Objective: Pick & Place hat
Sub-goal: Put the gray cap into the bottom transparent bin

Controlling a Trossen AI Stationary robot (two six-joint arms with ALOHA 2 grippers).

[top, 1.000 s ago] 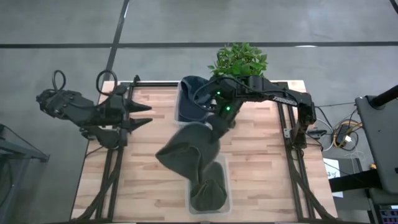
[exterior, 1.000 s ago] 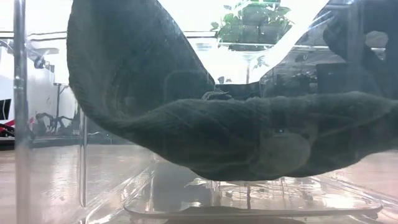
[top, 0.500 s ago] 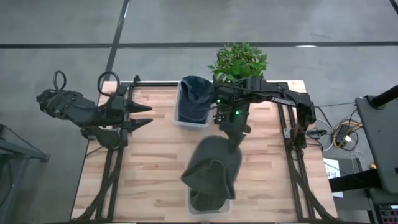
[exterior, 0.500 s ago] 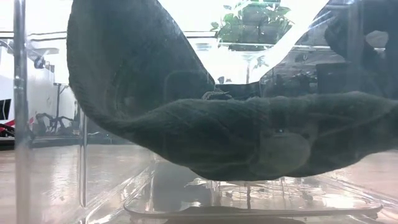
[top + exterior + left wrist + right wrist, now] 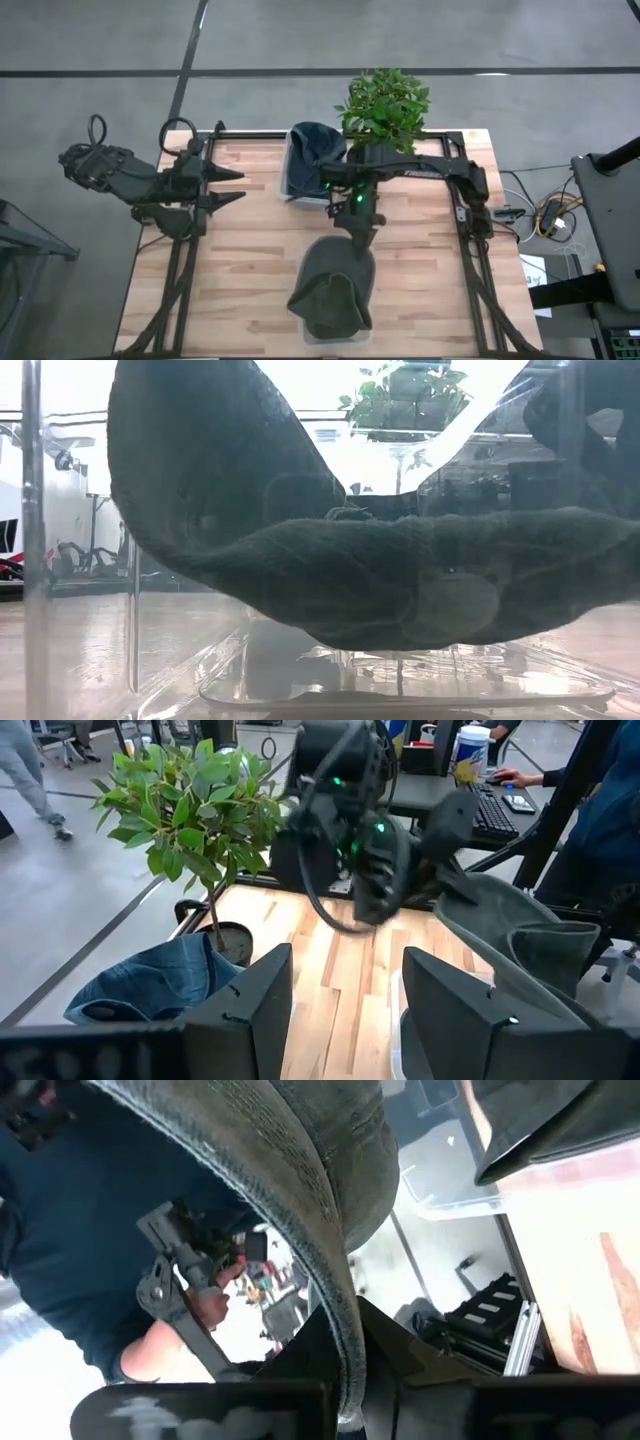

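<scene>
A dark green hat (image 5: pixel 335 285) of woven, denim-like fabric with stitched seams is held by the right tool (image 5: pixel 358 232), whose fingers are closed on the thin edge of the hat's brim, as is seen in the right wrist view, where the brim (image 5: pixel 330 1240) curves up from between them. The hat hangs limp over the clear plastic bin (image 5: pixel 310 335) at the near edge of the bench (image 5: pixel 250 250), near its middle, and covers most of that bin from above. In the low view, folds of dark fabric (image 5: pixel 350 580) are seen through the bin's transparent wall (image 5: pixel 130 630), filling most of the picture; whether they belong to the held hat cannot be told.

A second clear bin (image 5: pixel 290 190) stands at the far edge of the bench and contains blue denim cloth (image 5: pixel 312 150). Just beside it is a leafy potted plant (image 5: pixel 385 100). The bench top is of light wooden planks, and broad bare areas are left on both sides of the near bin.

The left tool (image 5: pixel 232 186) is held over the left edge of the bench, well apart from the hat, with its fingers spread and nothing between them.
</scene>
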